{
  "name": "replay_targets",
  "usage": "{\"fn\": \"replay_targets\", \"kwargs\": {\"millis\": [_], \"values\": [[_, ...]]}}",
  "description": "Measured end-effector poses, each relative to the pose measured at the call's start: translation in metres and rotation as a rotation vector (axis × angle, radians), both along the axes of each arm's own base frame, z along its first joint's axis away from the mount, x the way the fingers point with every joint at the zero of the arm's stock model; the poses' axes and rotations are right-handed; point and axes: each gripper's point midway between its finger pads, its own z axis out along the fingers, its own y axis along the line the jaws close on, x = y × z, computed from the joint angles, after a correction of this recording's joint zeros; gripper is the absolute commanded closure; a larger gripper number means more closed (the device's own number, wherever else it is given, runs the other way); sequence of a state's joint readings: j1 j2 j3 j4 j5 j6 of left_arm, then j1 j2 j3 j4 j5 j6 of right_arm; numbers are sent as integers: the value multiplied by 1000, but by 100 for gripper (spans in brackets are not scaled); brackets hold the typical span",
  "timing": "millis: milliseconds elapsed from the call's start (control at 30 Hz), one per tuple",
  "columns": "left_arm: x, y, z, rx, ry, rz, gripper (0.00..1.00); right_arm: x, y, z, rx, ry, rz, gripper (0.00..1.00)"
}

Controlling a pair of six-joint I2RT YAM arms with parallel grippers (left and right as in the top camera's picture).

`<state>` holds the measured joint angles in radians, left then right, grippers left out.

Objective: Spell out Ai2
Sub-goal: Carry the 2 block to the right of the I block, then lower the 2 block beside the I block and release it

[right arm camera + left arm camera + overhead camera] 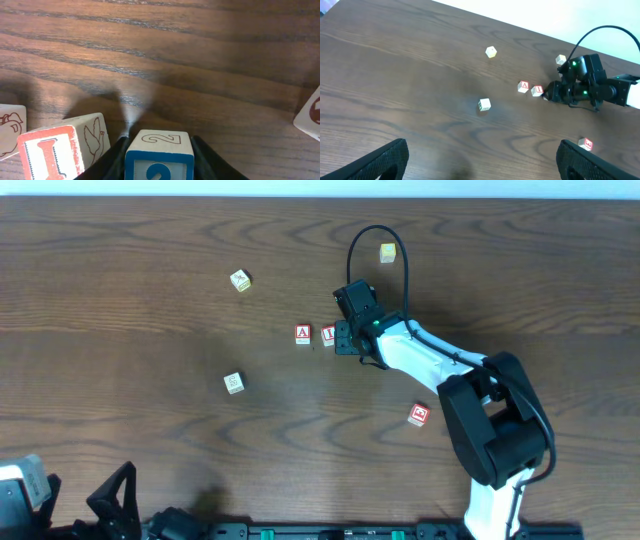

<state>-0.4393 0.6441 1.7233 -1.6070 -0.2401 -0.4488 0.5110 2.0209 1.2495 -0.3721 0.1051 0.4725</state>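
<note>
A red-framed A block (303, 334) and a red I block (328, 335) sit side by side mid-table; both also show in the left wrist view, the A (523, 86) and the I (537, 90). My right gripper (346, 338) is just right of the I block. In the right wrist view it (159, 139) is shut on a blue 2 block (160, 155), low over the table, with the I block (55, 150) close on its left. In the overhead view the gripper hides the 2 block. My left gripper (480, 165) is open and empty at the near left edge (120, 500).
Loose blocks lie around: one far left (240, 280), one at the back (387, 252), one at left centre (233, 383), and a red one front right (418, 415). A block's edge (310, 117) shows at the right of the right wrist view.
</note>
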Motion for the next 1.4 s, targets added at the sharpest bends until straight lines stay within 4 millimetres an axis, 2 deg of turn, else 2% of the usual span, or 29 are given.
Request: {"fn": "replay_targets", "kwargs": {"millis": [500, 667, 800, 900, 1000, 1167, 1267, 1400], "values": [[0, 1, 0, 4, -2, 6, 5, 5, -2, 5, -11, -30, -11, 55], [0, 1, 0, 3, -2, 6, 5, 10, -1, 25, 7, -71, -13, 54], [0, 1, 0, 3, -2, 6, 4, 15, -4, 53, 9, -138, -21, 55], [0, 1, 0, 4, -1, 6, 5, 14, -10, 70, -9, -165, -26, 60], [1, 2, -1, 11, 3, 12, 5, 6, -26, 81, -75, -162, -49, 65], [9, 2, -23, 55, 73, 26, 4, -21, -53, 76, -190, -68, -81, 67], [15, -1, -39, 59, 125, 43, 5, -22, -56, 76, -201, -66, -93, 67], [24, -1, -42, 49, 118, 78, 4, -22, -57, 76, -202, -67, -109, 68]]}}
